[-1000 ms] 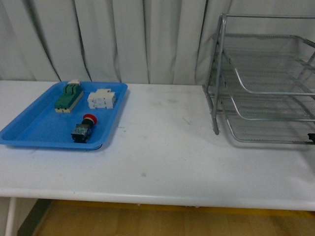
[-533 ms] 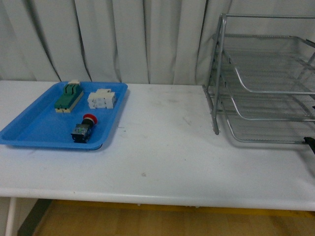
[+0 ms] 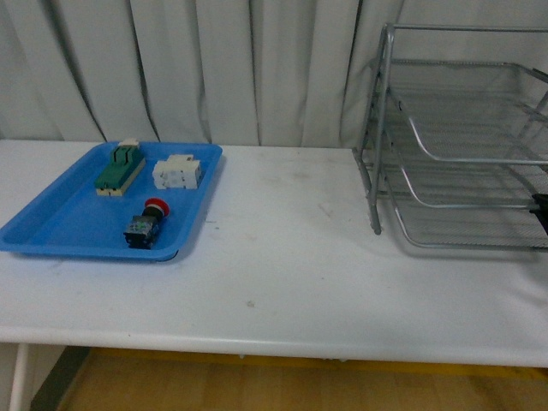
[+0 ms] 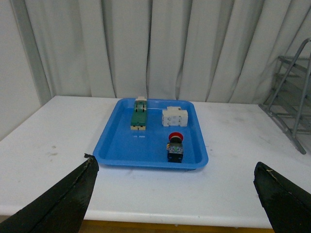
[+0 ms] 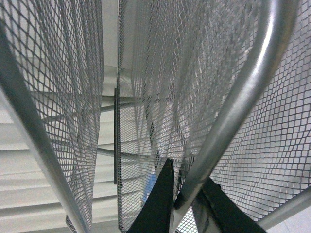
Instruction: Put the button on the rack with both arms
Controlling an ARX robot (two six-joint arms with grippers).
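Observation:
The button, red cap on a dark blue-green body, lies in the blue tray at the left; it also shows in the left wrist view. The silver wire-mesh rack stands at the right of the table. My right gripper is shut on a tube of the rack; only a dark bit of it shows at the front view's right edge. My left gripper is open and empty, well above the table's near edge, well short of the tray.
A green-topped beige block and a white blocky component lie in the tray's far half. White curtains hang behind the white table. The rack's edge shows in the left wrist view.
The dark bit of my right gripper at the front view's right edge has shifted in that view from by the rack's lowest tier to beside its middle tier. The button and tray have not moved.

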